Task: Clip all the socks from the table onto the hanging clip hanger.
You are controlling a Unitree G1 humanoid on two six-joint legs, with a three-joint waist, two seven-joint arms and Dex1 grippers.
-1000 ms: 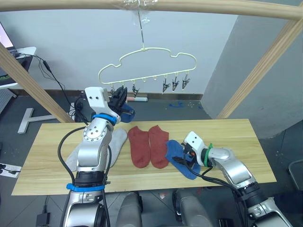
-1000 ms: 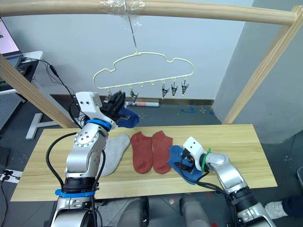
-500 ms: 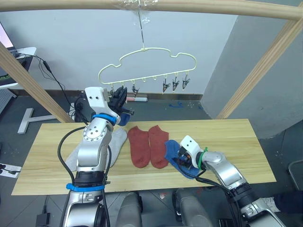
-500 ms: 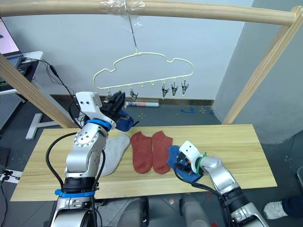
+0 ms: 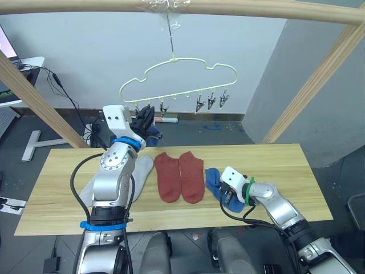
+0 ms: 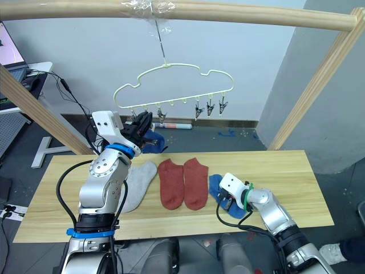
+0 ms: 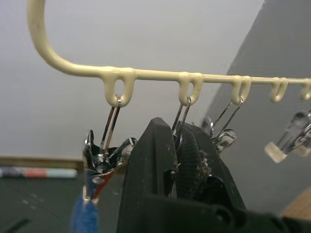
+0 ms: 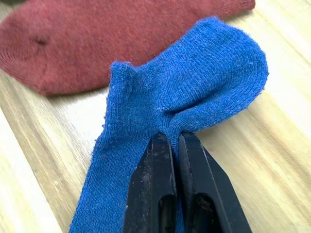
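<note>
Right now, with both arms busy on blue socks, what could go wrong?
1. The right gripper pinches only a small fold of the blue sock on the table; it may slip out on lifting.
2. That sock lies close beside the rust red socks; a drag could pull one along.
3. The left gripper is crowded among the clips of the clip hanger, where another blue sock hangs; a pull could knock it loose or swing the hanger.
</note>
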